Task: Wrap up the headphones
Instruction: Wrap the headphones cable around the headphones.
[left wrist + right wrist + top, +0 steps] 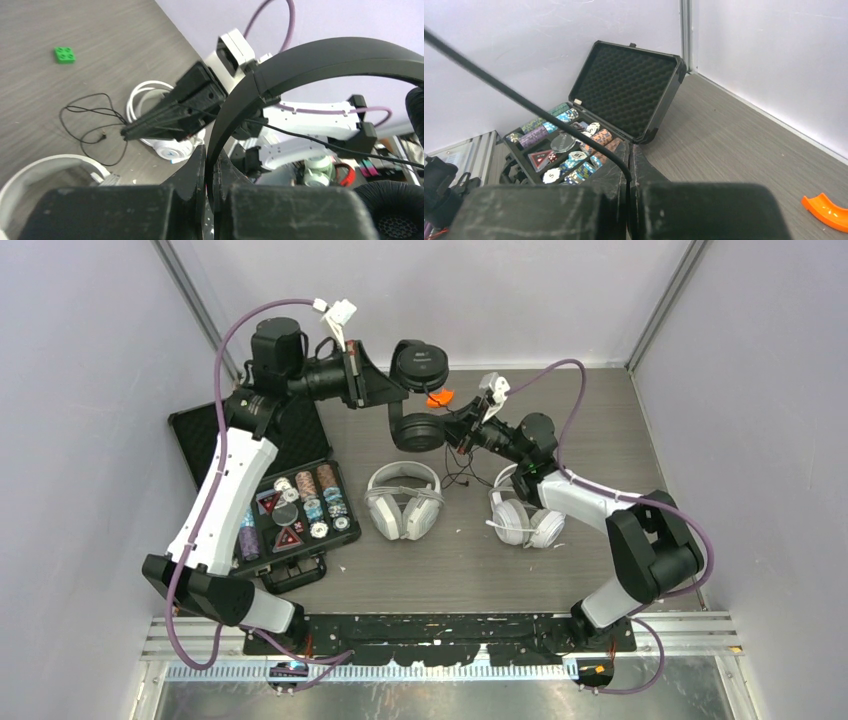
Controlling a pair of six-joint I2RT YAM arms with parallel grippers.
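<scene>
Left gripper (209, 165): fingers closed tight on the headband of the black headphones (420, 365), ear cups hanging beside them. Right gripper (630, 167): fingers closed, pinching the black cable (524, 102), just right of the left fingers. Grey headphones (403, 498) and white headphones (525, 520) lie on the table (600, 410), apart from both sets of fingers.

The black headphones (320, 60) have a smooth, matt plastic headband; their ear pad (395, 215) looks like fine-pored foam or cloth. The thin cable (519, 100) has a slight gloss. The white headset (403, 502) is smooth, softly shiny plastic. The table (620, 410) shows matt grey wood grain. Dimpled black foam lines the case (624, 85).
</scene>
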